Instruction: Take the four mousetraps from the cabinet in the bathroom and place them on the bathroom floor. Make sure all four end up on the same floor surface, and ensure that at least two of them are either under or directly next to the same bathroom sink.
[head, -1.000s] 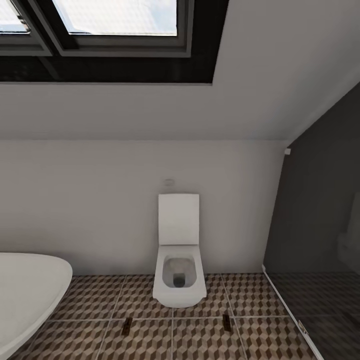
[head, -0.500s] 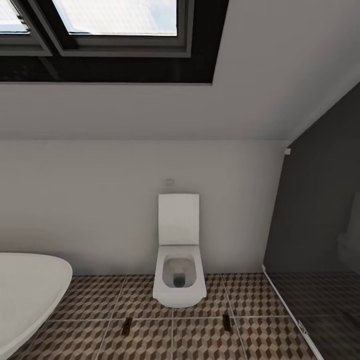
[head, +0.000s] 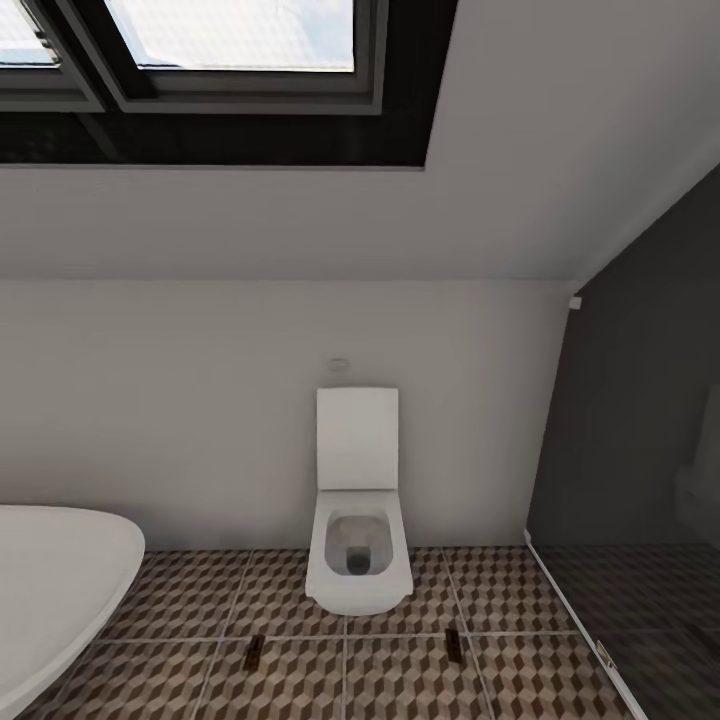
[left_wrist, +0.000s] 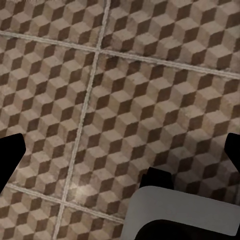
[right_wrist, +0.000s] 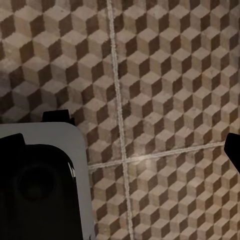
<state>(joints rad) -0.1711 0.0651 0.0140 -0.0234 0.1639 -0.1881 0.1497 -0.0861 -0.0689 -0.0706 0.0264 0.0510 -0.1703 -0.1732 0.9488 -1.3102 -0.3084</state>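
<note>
The bathroom floor (head: 400, 680) of brown, beige and grey cube-pattern tiles lies ahead of me. Two small dark oblong things (head: 257, 650) (head: 453, 645) rest on it in front of the toilet, too small to tell whether they are mousetraps. The cabinet is out of view. In the left wrist view my left gripper (left_wrist: 120, 152) is open, with only bare floor tiles (left_wrist: 130, 95) between its black fingertips (left_wrist: 10, 155). My right gripper (right_wrist: 120, 147) is open too, over the tiles (right_wrist: 165, 75) and a grout crossing.
A white wall-hung toilet (head: 358, 560) with its lid up stands at the middle of the far wall. A white rounded tub rim (head: 50, 590) juts in at the lower left. A dark glass shower screen (head: 640, 480) closes the right side. A skylight window (head: 230, 40) is overhead.
</note>
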